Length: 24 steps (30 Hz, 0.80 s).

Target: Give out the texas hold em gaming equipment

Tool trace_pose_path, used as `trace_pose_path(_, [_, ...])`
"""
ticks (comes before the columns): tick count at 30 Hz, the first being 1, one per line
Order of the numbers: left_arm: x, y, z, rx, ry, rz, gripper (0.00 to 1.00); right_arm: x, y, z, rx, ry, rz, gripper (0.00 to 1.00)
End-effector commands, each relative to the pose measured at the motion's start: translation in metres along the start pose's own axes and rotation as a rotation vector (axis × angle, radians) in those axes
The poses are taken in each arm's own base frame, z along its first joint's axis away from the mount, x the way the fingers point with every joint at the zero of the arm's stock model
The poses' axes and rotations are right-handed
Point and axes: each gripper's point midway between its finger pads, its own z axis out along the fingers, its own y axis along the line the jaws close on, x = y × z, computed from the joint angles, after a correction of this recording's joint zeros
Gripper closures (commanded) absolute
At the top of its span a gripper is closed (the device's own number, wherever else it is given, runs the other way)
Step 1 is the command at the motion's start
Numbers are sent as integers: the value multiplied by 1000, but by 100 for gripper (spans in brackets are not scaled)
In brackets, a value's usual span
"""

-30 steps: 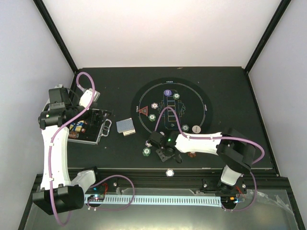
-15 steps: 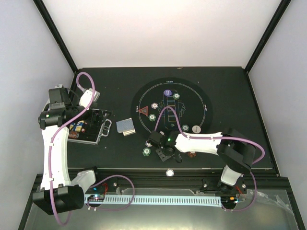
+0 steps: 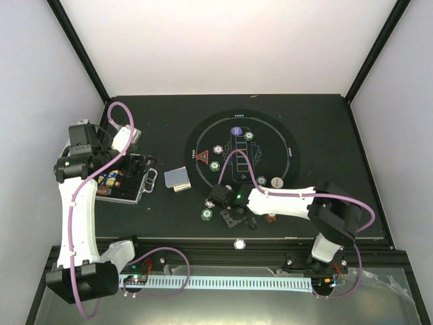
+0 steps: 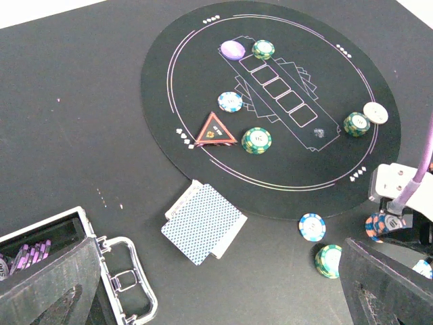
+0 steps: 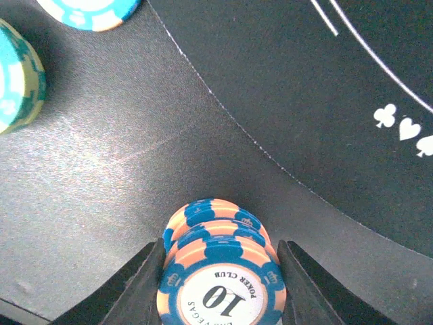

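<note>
Three orange-and-blue chips (image 5: pixel 220 301) sat stacked, clasped in my right gripper (image 5: pixel 222 257), presumably for carrying onto the mat (image 5: pixel 325 101); my left gripper (image 4: pixel 216 291) hung released.

**Right arm's elbow drifts; gripper barely stirs**

Over the last second the right arm (image 3: pixel 284 202) has eased its elbow (image 3: pixel 338 217) a little outward, away from the right gripper (image 5: pixel 222 245) and toward the near edge of the table. The forearm behind the gripper has followed it by a hair. The gripper's head has hardly shifted over its spot. The overhead view is too small to show whether its fingers have drawn in on the stack of orange-and-blue chips (image 5: pixel 223 284) between them.
</note>
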Motion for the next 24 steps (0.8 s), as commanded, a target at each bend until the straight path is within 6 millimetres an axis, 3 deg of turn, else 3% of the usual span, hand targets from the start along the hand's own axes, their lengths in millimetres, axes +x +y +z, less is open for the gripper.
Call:
trace_pose_path(1, [-6,-5,-4,19,-23,0,1,-20,0,-25,-11,-70,10,68])
trace_pose_path(10, [-7,-5,-5,25,-29,-1,1,-29,-1,-43,-7,-97,-2,69])
trace_pose_path(14, [-7,-5,-5,25,-29,0,1,-42,-19,-48,22,-105,24,69])
trace_pose_path(17, [-8,-6,-4,26,-30,-1,1,-66,-50,-55,57,-126,69,69])
trace_pose_path(24, [-6,-3,-1,31,-26,-8,1,-152,-159,-65,147,-194,242,69])
